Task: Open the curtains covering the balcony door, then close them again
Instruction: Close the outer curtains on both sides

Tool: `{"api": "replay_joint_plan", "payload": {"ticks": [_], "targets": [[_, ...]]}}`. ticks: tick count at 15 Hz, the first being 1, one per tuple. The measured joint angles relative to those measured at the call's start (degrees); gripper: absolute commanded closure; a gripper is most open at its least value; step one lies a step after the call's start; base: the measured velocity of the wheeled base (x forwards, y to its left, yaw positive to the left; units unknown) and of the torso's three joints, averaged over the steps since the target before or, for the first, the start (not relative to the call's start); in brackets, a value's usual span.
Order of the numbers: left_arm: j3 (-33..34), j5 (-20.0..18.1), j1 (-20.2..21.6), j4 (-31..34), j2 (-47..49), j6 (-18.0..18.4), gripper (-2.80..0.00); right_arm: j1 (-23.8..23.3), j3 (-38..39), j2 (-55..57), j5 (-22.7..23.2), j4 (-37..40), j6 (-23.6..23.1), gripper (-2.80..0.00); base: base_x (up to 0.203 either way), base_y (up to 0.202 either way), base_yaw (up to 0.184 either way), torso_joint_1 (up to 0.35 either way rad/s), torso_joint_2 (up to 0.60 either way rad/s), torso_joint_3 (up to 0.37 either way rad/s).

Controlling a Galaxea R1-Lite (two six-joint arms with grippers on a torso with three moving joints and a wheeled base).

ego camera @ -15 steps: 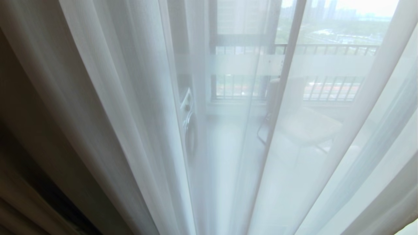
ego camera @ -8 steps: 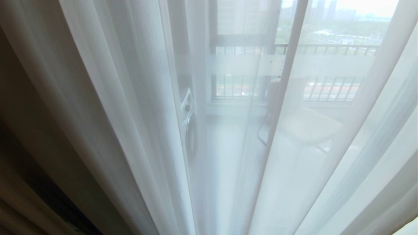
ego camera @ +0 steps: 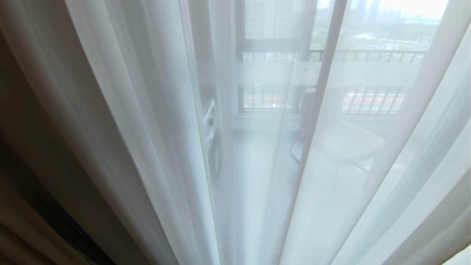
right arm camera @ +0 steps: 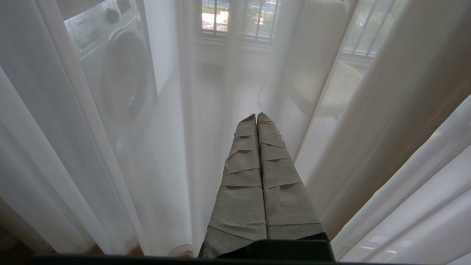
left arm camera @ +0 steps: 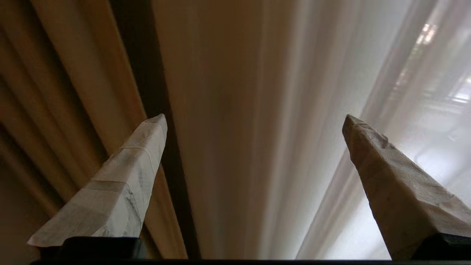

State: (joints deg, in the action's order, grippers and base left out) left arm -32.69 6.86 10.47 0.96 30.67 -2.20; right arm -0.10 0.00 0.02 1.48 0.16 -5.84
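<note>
While the sheers [ego camera: 147, 121] hang drawn across the door [ego camera: 323, 92], the left gripper [left arm camera: 254, 121] gapes before their edge by the drapes [left arm camera: 92, 81]; the right gripper [right arm camera: 256, 117], pressed together, seemingly stops short of them.

A high-rise home: washing machine [right arm camera: 110, 70] and chair [ego camera: 342, 143] on a railed balcony [ego camera: 368, 55].

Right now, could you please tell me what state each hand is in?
Left hand: open, holding nothing, facing the tan drapes and white sheers.
Right hand: closed, holding nothing, in front of the white sheers.
</note>
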Motion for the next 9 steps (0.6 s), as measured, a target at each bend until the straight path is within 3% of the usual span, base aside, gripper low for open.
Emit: {"api": "replay_joint_plan", "payload": {"ticks": [5, 9], "targets": [[-14.6, -2.1, 26.7, 0.0, 15.1, -0.7, -2.80, 0.0, 0.0, 0.0, 0.0, 0.0, 0.0, 0.00, 0.000, 0.000, 0.000, 0.000, 0.00, 0.000], [-25.6, -3.4, 34.5, -1.8, 29.0, -1.2, -2.80, 0.0, 0.0, 0.0, 0.0, 0.0, 0.0, 0.00, 0.000, 0.000, 0.000, 0.000, 0.00, 0.000]]}}
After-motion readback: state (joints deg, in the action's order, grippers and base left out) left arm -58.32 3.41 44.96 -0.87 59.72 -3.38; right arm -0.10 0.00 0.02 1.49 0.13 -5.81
